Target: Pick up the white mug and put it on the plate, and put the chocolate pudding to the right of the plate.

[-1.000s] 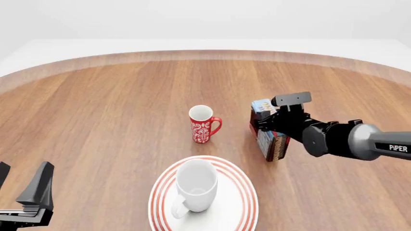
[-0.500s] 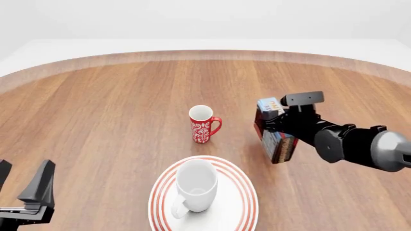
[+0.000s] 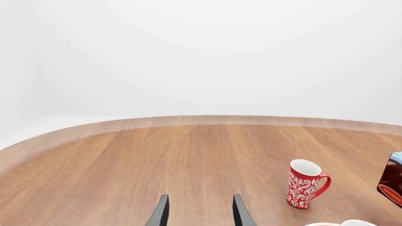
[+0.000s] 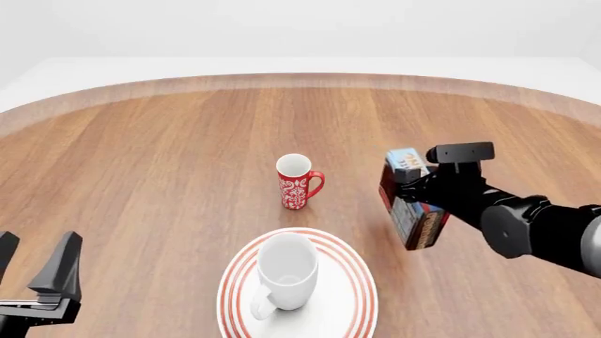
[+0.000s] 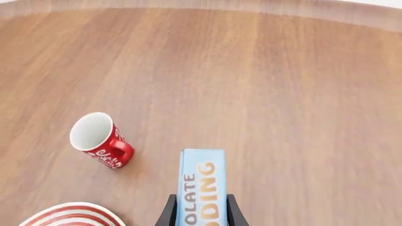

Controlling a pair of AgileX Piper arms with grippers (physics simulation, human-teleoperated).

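Note:
The white mug (image 4: 284, 271) stands upright on the red-ringed plate (image 4: 357, 290) at the front middle of the table. My right gripper (image 4: 414, 191) is shut on the chocolate pudding (image 4: 409, 201), holding the carton above the wood, right of and a little beyond the plate. In the right wrist view the pudding's light blue face (image 5: 202, 187) sits between the two fingers (image 5: 168, 212), with the plate's rim (image 5: 70, 215) off to one side. My left gripper (image 4: 38, 276) is open at the front left, holding nothing; its fingertips (image 3: 162, 213) show in the left wrist view.
A slim red mug (image 4: 298, 181) with a white floral pattern stands beyond the plate, left of the held carton; it also shows as the red mug (image 3: 304, 183) in the left wrist view and the red mug (image 5: 99, 139) in the right wrist view. The rectangular wooden table (image 4: 169, 155) ends at a straight far edge.
My right gripper has carried the pudding carton to the right and toward the front. The left gripper, both mugs and the plate have stayed put.

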